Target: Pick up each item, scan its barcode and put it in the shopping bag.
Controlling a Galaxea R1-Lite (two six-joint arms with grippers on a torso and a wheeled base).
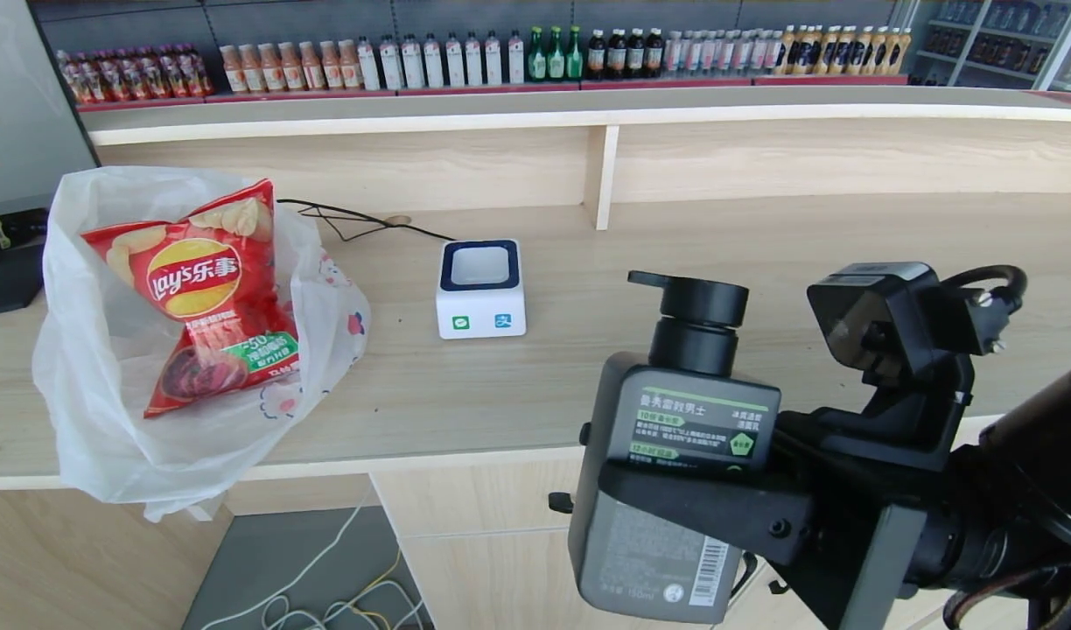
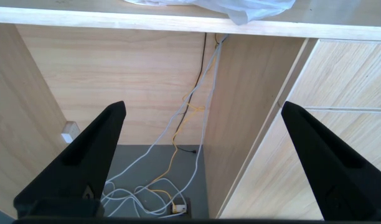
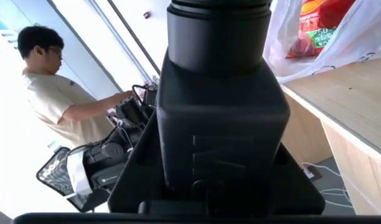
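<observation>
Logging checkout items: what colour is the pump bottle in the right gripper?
The pump bottle is dark grey, pump head black; best in head view.

You get soft, even light on the counter (image 1: 544, 394), with faint shadow beside the shopping bag (image 1: 89, 394). In the right wrist view, white window glare leaves the bottle (image 3: 218, 124) a dark silhouette.

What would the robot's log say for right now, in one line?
right gripper: shut on pump bottle, held before counter | left gripper: open, empty, near counter level | chips: in shopping bag | scanner: on counter
</observation>
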